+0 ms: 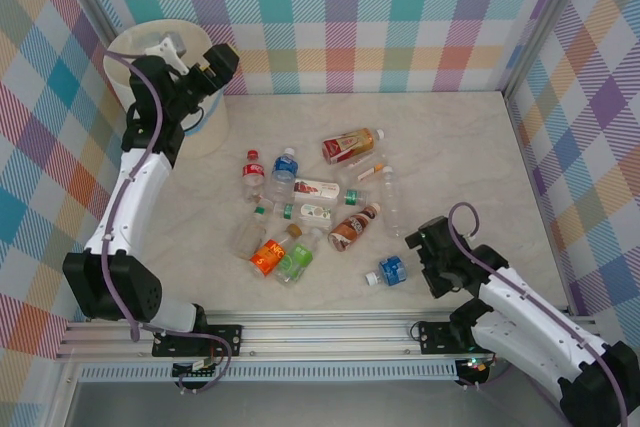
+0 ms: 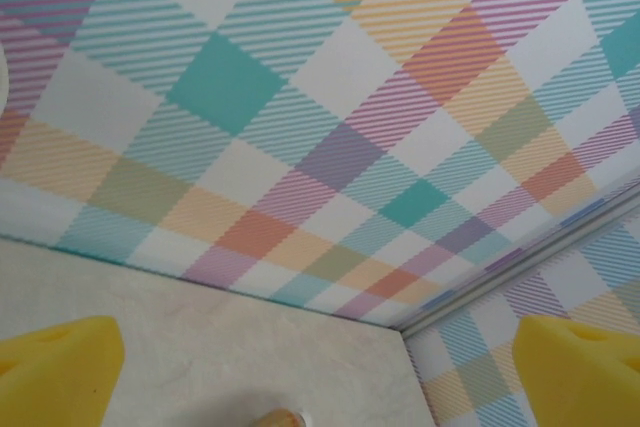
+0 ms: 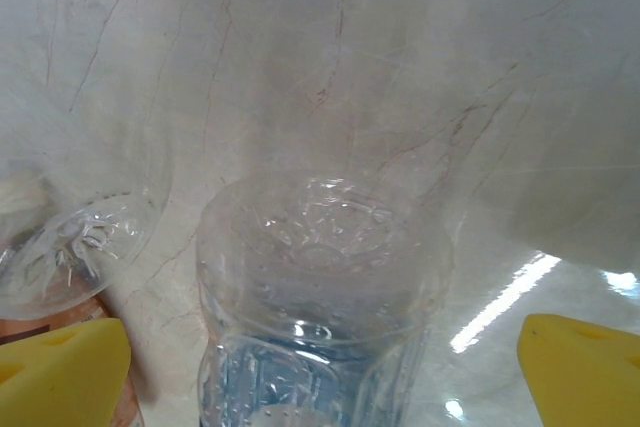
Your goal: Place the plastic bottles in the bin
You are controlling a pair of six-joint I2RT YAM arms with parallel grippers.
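Looking down from above, Sam — where are the small clear plastic bottles?

Clustered mid-table, Jo, most of them on their sides on the pale marbled tabletop. There's a brown label with an orange cap at the far edge of the group. A red cap and a blue label sit side by side on the left, and orange and green labels side by side at the near edge.

And the big round cream-white plastic bin?

Far-left corner, against the plaid wall, well apart from the cluster. The left arm crosses in front of it, and the left gripper hangs at the bin's right side.

Holding anything?

Nothing. Its wrist camera has the two yellow pads wide apart at the bottom corners, with bare tabletop and plaid wall between them.

Over to the right gripper, then.

It's low over the table at the right edge of the cluster, just beside a short blue-labelled bottle. From its wrist the jaws are fully spread. A clear dimpled bottle base with blue below it sits in the middle, and the yellow pads stand apart from it on either side. A second clear base with a brownish label lies off to the left.

So no grip?

No grip on either side — every bottle I can see lies on the table.
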